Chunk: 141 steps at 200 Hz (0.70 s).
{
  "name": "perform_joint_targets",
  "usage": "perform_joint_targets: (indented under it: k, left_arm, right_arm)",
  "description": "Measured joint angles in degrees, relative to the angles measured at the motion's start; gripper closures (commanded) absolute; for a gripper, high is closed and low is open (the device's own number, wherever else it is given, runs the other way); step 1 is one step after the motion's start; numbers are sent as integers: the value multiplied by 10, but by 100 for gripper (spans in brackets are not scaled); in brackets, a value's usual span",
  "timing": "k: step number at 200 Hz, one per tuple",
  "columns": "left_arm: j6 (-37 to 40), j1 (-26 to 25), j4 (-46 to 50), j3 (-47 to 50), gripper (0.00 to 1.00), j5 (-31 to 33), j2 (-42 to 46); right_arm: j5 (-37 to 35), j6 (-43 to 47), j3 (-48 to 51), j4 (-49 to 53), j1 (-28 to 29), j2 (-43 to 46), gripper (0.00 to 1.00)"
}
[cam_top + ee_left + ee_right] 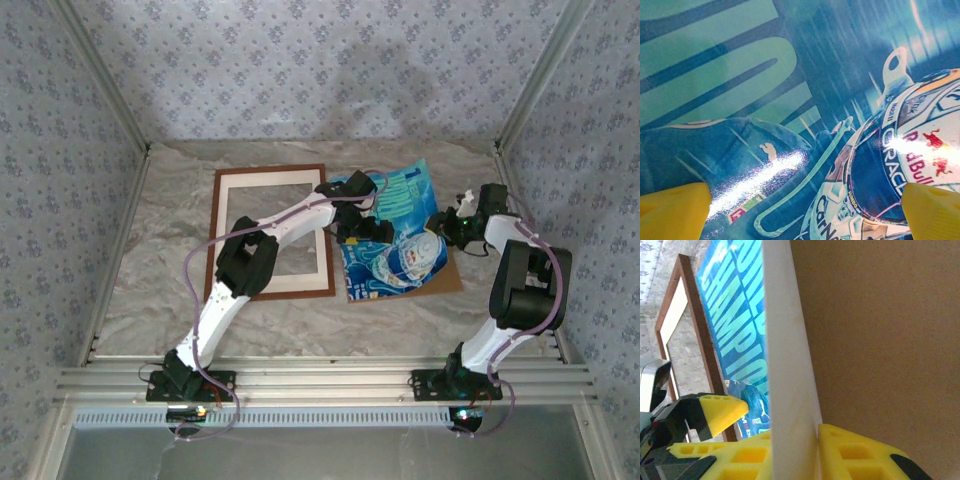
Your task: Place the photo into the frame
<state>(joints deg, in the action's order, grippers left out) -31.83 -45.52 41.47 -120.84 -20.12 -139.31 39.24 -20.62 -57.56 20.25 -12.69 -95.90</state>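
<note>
Right wrist view: right pincer [794,434] is closing on the photo [735,330], frame [695,302] partly hidden; left pincer [802,212] released.

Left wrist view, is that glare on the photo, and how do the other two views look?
Left wrist view: yes, a white glare streak crosses the glossy photo. Right wrist view: some glare at the photo's far end, and the lettering reads sharp. Top external view: soft, even light with only faint shadows.
</note>
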Motion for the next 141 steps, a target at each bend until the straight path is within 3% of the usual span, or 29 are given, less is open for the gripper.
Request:
perform_joint_targets:
  k: [43, 65, 86, 141]
  left_arm:
    - [32, 0, 38, -12, 1, 21, 0]
    - [41, 0, 51, -14, 1, 31, 0]
    - [47, 0, 55, -14, 2, 33, 0]
    - [90, -4, 74, -25, 1, 49, 0]
  right_arm:
    - [-12, 11, -1, 28, 0, 7, 68]
    - [-12, 13, -1, 34, 0, 9, 77]
    - [-16, 20, 2, 36, 0, 13, 100]
    - [-17, -12, 8, 44, 0, 32, 100]
